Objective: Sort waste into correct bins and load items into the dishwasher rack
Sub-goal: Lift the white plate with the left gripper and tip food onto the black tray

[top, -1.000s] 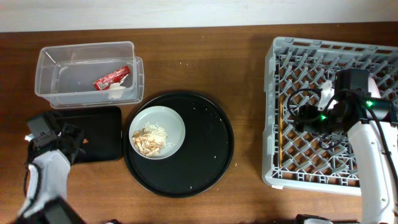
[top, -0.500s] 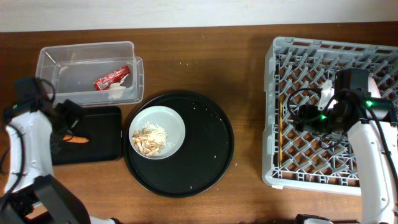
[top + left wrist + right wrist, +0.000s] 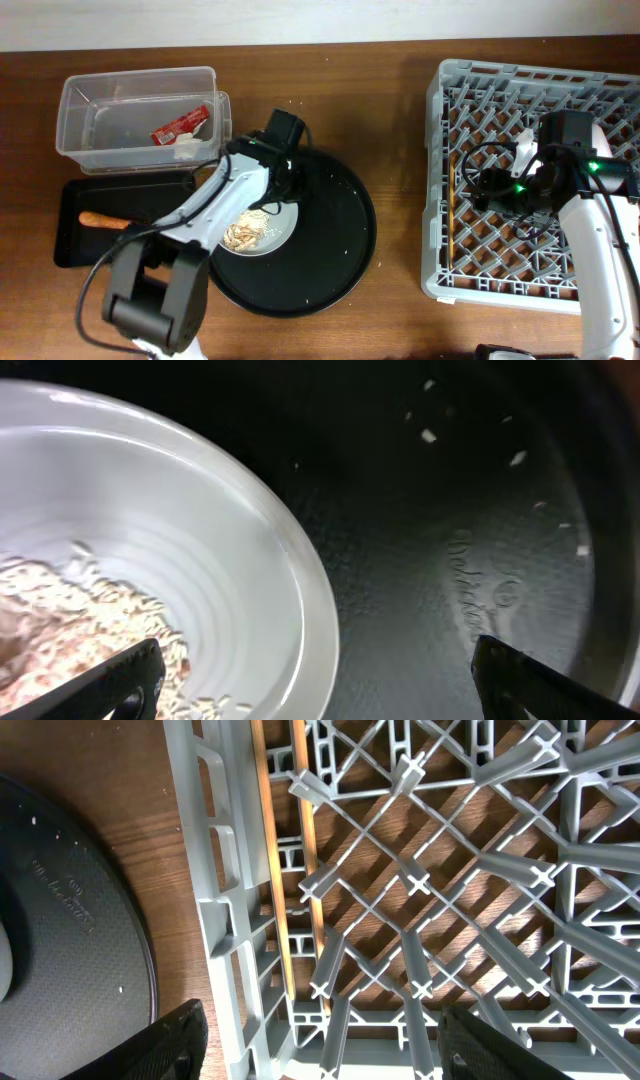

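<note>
The left gripper (image 3: 318, 685), fingers spread, straddles the plate (image 3: 180, 530) at its rim, the plate's middle lying toward the table's left edge.

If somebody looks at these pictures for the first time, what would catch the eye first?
Probably the large grey dishwasher rack on the right, with the right gripper open above its lattice floor. Next, the pale plate of beige food scraps on the round black tray, where the left gripper hovers open over the plate's rim.
</note>
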### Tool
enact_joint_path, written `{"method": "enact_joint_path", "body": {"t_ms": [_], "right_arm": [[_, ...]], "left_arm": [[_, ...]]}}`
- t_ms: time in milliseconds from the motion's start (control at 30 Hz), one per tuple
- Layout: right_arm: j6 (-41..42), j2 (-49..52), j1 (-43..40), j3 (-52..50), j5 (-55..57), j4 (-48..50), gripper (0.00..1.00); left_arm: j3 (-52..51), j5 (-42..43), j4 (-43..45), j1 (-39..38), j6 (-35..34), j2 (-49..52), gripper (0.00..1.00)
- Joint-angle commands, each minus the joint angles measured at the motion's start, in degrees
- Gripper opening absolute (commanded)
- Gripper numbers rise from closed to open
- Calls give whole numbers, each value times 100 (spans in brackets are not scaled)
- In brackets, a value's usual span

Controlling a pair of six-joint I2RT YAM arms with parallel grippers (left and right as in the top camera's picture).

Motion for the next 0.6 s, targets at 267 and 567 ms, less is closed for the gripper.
{"method": "enact_joint_path", "body": {"t_ms": [267, 567], "right_arm": [[-44, 7, -15, 7, -13, -9, 74], [-44, 7, -15, 7, -15, -59, 74]], "left_arm": [[83, -9, -295, -190, 15, 1049, 18], [33, -1665, -896, -905, 11, 1113, 8]]}}
